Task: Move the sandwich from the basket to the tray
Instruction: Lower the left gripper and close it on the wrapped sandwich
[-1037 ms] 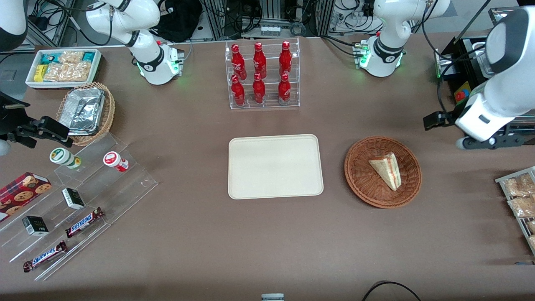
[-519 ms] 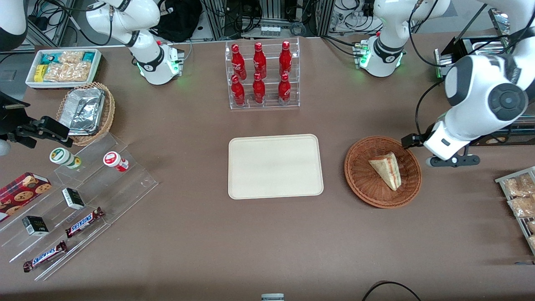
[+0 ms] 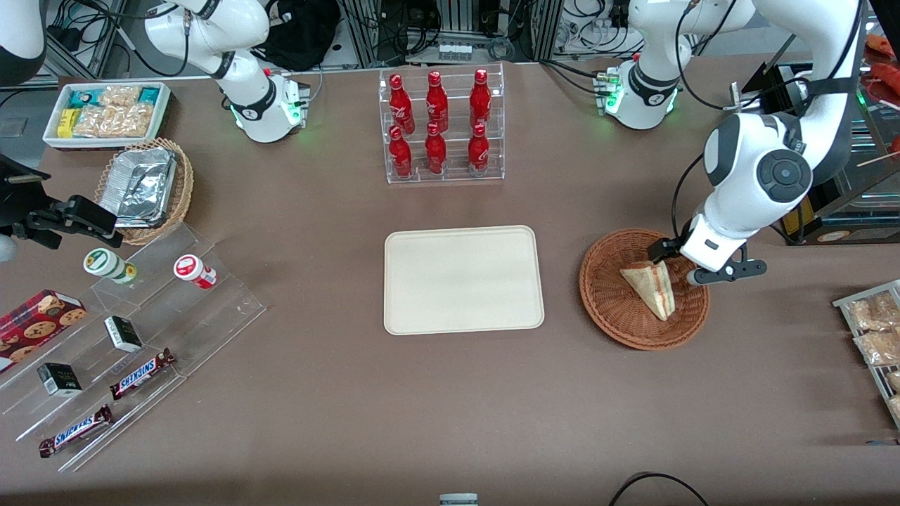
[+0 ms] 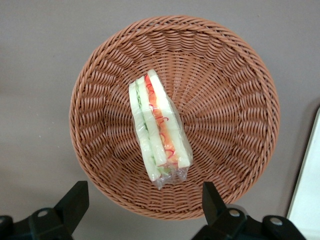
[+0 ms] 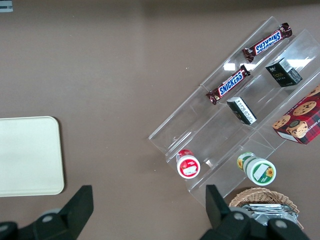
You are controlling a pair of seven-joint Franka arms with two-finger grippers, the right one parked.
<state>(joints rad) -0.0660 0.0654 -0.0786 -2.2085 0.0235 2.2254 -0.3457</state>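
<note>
gripper (image 4: 142, 205): fingers spread wide, holding nothing, above basket (image 3: 606, 295) | sandwich (image 3: 651, 284): lying in basket | tray (image 3: 463, 279): beside basket, apart

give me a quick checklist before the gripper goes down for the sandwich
1. Sandwich in the basket, lying on its side, nothing on top: ok.
2. Gripper open, fingers spread wider than the sandwich: ok.
3. Gripper above the basket, roughly centred on the sandwich: ok.
4. Sandwich looks wrapped in clear film, so slip risk: cannot tell.
5. Tray bare, ready to receive it: ok.
6. Table between basket and tray free of other things: ok.
</note>
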